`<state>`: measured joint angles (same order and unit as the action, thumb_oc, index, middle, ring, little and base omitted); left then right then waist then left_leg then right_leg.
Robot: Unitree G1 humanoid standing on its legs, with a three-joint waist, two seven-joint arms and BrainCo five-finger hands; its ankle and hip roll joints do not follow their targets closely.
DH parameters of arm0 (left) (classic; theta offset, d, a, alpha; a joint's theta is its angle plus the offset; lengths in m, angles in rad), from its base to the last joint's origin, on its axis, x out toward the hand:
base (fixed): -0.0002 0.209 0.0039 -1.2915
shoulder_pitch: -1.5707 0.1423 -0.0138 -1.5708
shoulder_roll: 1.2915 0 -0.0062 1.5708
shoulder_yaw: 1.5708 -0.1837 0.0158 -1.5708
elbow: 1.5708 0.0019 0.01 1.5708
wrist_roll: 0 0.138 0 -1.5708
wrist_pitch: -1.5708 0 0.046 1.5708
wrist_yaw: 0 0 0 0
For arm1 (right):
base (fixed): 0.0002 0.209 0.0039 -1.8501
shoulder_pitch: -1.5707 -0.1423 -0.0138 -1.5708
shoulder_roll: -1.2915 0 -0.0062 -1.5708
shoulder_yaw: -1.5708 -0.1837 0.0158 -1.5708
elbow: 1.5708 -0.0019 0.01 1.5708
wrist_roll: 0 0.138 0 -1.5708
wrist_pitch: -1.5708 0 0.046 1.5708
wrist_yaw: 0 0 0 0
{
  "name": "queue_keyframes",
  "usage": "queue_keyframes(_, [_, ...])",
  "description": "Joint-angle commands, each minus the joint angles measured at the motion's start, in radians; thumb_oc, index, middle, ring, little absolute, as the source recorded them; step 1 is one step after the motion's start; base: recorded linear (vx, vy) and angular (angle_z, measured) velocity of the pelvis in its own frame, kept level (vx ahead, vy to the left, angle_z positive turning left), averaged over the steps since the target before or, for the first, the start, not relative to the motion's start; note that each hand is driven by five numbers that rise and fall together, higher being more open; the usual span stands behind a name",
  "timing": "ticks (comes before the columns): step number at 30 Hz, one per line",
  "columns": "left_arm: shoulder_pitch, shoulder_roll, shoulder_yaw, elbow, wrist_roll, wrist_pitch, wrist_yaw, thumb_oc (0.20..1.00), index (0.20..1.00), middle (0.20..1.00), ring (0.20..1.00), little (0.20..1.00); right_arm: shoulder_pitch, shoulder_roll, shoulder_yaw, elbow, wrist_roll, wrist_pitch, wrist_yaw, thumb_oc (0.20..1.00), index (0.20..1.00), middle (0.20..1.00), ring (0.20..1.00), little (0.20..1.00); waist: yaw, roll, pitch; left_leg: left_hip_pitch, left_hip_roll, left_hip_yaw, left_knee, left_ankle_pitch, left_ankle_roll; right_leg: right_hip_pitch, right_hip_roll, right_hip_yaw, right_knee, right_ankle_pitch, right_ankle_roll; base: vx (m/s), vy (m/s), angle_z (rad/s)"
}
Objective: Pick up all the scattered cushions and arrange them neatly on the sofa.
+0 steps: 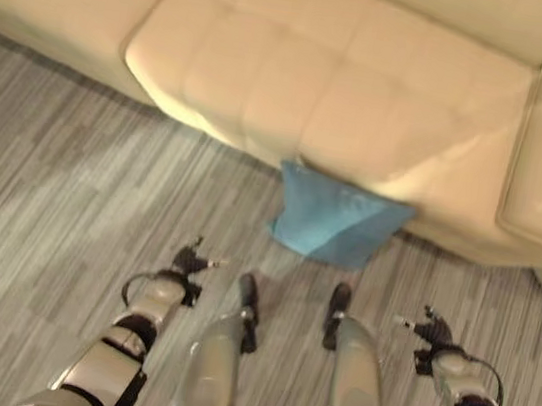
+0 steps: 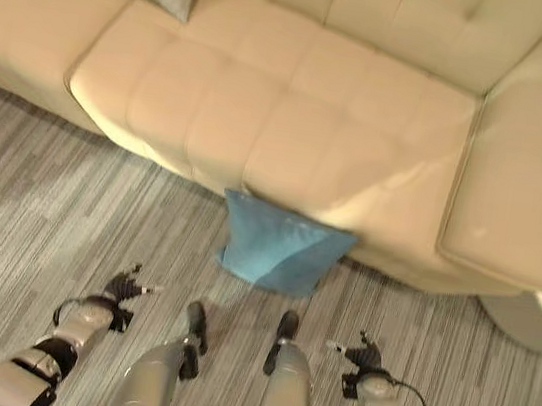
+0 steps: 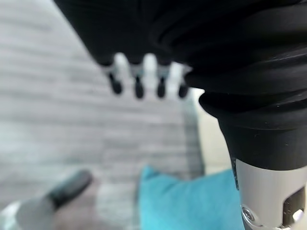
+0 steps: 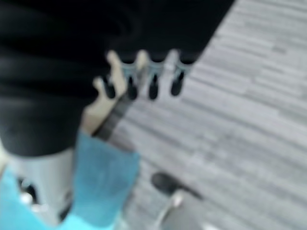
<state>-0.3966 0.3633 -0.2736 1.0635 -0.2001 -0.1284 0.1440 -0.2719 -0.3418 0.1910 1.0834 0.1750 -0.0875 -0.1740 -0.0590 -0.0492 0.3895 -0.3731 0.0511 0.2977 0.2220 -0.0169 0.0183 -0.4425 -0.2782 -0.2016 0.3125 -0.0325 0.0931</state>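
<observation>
left eye view: blue cushion (image 1: 334, 218) leans on sofa (image 1: 387, 98) front; likely soft, light; grasp opposite corners. left hand (image 1: 186, 264) and right hand (image 1: 431, 333) empty, fingers relaxed.

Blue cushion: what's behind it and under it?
The blue cushion stands on the striped floor, leaning against the sofa front behind it. The floor and sofa base it covers can't be seen. Both hands hang empty.

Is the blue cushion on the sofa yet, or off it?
Off it. The blue square cushion sits on the grey striped floor, propped against the cream sofa's front edge.
</observation>
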Motion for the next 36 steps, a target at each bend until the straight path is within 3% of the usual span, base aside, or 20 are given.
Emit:
queue_keyframes(1, [0.024, -0.006, 0.001, -0.028, -0.062, -0.051, 0.05, 1.0, 1.0, 1.0, 1.0, 1.0, 0.013, -0.029, 0.008, -0.037, 0.05, -0.04, -0.067, 1.0, 1.0, 1.0, 1.0, 1.0, -0.003, -0.011, -0.068, -0.077, 0.058, -0.05, 0.101, -0.073, -0.065, -0.001, 0.016, 0.014, -0.054, 0.046, 0.039, -0.16, -0.018, -0.25])
queue_keyframes(11, [-0.197, 0.024, -0.02, -0.066, -0.189, -0.092, 0.155, 1.0, 1.0, 1.0, 1.0, 1.0, -0.176, -0.045, 0.01, -0.175, 0.095, -0.094, -0.222, 1.0, 1.0, 1.0, 1.0, 1.0, -0.046, 0.016, -0.042, -0.413, 0.093, -0.048, 0.215, -0.059, -0.055, -0.354, 0.006, 0.063, 0.065, 0.062, 0.044, -0.08, 0.006, -0.1])
queue_keyframes(18, [-0.38, 0.069, -0.029, -0.036, -0.248, -0.103, 0.198, 1.0, 1.0, 1.0, 1.0, 1.0, -0.353, -0.08, 0.019, -0.225, 0.115, -0.131, -0.303, 1.0, 1.0, 1.0, 1.0, 1.0, -0.061, 0.042, -0.048, -0.667, 0.121, -0.074, 0.323, -0.073, -0.045, -0.611, -0.003, 0.102, 0.187, 0.043, 0.039, 0.01, 0.018, -0.1])
queue_keyframes(20, [-0.491, 0.101, -0.041, -0.002, -0.265, -0.097, 0.211, 1.0, 1.0, 1.0, 1.0, 1.0, -0.453, -0.098, 0.039, -0.236, 0.119, -0.14, -0.335, 1.0, 1.0, 1.0, 1.0, 1.0, -0.067, 0.049, -0.051, -0.786, 0.119, -0.087, 0.387, -0.091, -0.034, -0.736, 0.004, 0.123, 0.259, 0.022, 0.032, 0.08, 0.032, -0.04])
queue_keyframes(31, [-0.674, 0.144, -0.091, 0.018, -0.319, -0.091, 0.2, 1.0, 1.0, 1.0, 1.0, 1.0, -0.606, -0.138, 0.067, -0.258, 0.14, -0.161, -0.367, 1.0, 1.0, 1.0, 1.0, 1.0, -0.081, 0.05, -0.083, -1.05, 0.107, -0.101, 0.551, -0.145, -0.002, -1.033, 0.028, 0.189, 0.424, -0.025, 0.015, 0.09, 0.026, -0.02])
queue_keyframes(36, [-0.726, 0.151, -0.113, 0.0, -0.341, -0.093, 0.203, 1.0, 1.0, 1.0, 1.0, 1.0, -0.633, -0.161, 0.067, -0.274, 0.147, -0.163, -0.372, 1.0, 1.0, 1.0, 1.0, 1.0, -0.084, 0.048, -0.086, -1.117, 0.109, -0.105, 0.59, -0.155, 0.002, -1.104, 0.03, 0.206, 0.461, -0.028, 0.017, 0.05, 0.018, -0.04])
